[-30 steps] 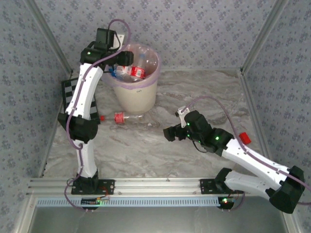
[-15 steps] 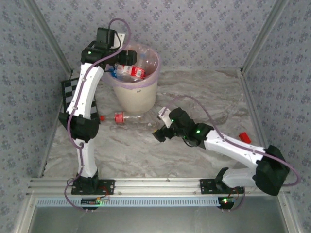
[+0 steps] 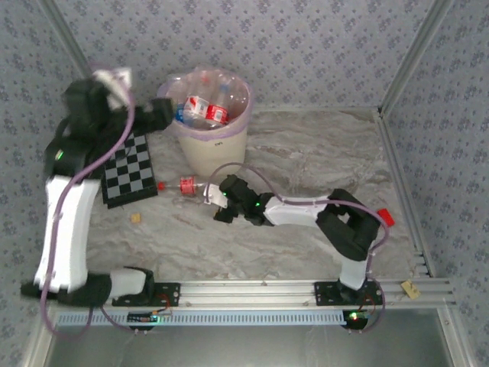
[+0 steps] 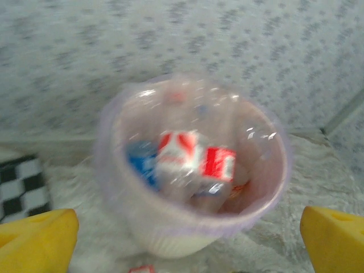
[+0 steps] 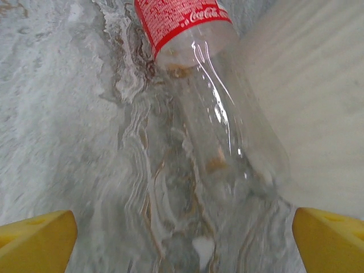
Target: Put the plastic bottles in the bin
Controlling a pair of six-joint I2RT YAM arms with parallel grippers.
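Observation:
The bin (image 3: 215, 157), a cream bucket with a pink bag over its rim, stands at the back of the table with several plastic bottles (image 3: 206, 109) inside. In the left wrist view the bin (image 4: 277, 170) and its red- and blue-labelled bottles (image 4: 196, 162) look blurred. My left gripper (image 3: 157, 115) hangs open and empty just left of the rim, its gripper (image 4: 186, 243) facing the bin. One clear bottle (image 3: 195, 186) with a red label lies on the table before the bin. My right gripper (image 3: 217, 203) is open at its base, and this bottle (image 5: 219, 114) lies just ahead of the gripper (image 5: 183, 245).
A black-and-white checkerboard (image 3: 130, 170) lies flat left of the bin, under the left arm. The bin's wall (image 5: 318, 96) rises close on the right of the lying bottle. A small red object (image 3: 384, 218) sits near the right wall. Tan scraps (image 3: 135, 218) dot the marble.
The left jaws opened and the arm swung left, off the bin's mouth. The right arm stretched left across the table up to the lying bottle.

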